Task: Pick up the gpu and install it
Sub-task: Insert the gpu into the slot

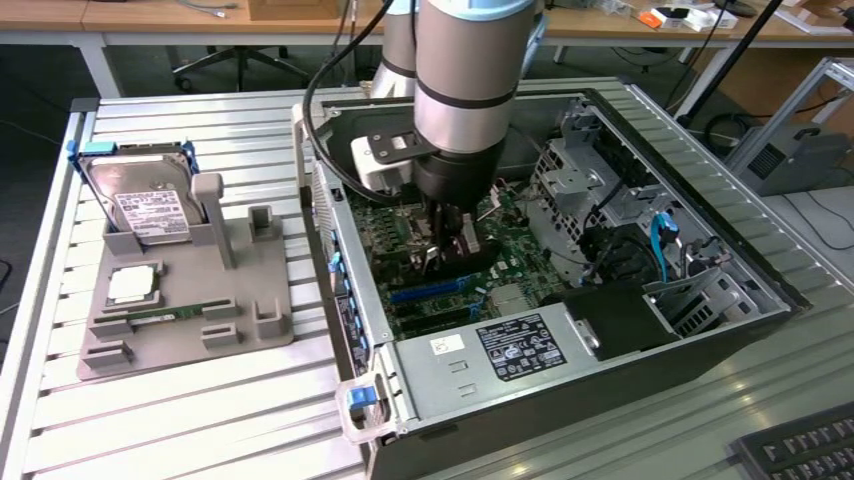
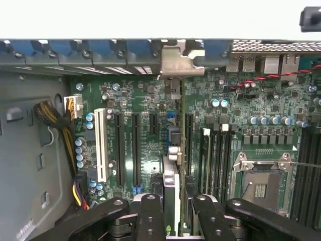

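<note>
Claw (image 2: 173, 213) clamped on the gpu (image 2: 171, 181), card held edge-down over the motherboard (image 2: 130, 145) slots inside the open computer case (image 1: 747, 300), metal bracket (image 2: 180, 63) up at the case's rear wall, with gray parts tray (image 1: 254, 300) near the tabletop's (image 1: 200, 420) left edge.

Inside an opened computer case, the gripper (image 2: 173, 213) clamps the gpu (image 2: 171, 188) edge-on between its black fingers (image 2: 150, 213), the thin card standing upright over the green motherboard (image 2: 150, 135). The card's metal bracket (image 2: 179, 61) sits at the case's rear slot wall — beside a row of blue clips (image 2: 100, 47). A white expansion slot (image 2: 101, 145) and an empty CPU socket (image 2: 261, 183) flank the card.
</note>
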Controlling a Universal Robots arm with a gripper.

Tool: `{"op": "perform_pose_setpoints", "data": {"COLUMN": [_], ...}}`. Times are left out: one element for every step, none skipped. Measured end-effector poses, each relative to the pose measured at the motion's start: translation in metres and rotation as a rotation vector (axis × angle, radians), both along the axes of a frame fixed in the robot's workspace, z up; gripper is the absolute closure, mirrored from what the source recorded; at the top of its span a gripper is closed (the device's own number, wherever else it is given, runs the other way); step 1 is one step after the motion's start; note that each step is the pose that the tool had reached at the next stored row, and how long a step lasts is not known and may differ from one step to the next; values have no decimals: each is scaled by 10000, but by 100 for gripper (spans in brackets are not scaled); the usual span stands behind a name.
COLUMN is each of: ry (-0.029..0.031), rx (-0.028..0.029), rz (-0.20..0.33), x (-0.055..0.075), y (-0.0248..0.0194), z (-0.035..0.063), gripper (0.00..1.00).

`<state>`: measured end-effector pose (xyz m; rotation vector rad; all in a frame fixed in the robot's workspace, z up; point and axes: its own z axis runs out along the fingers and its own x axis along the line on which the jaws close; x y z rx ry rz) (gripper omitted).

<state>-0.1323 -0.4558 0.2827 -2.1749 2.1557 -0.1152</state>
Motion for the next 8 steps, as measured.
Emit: {"op": "perform_pose_setpoints", "data": {"ry": [-1, -1, -1, -1, -1, -1, 0, 0], "rx": [-6, -9, -10, -11, -11, -11, -11, -12], "rz": [-1, -1, 1, 0, -9, -19, -33, -41], "x": [-4, -6, -6, -6, -6, -7, -11, -14], "y": [-2, -2, -2, -2, -2, -2, -2, -2], "z": [-4, -9, -16, -24, -32, -41, -50, -55], "gripper": [73, 73, 73, 73, 73, 73, 73, 73]}}
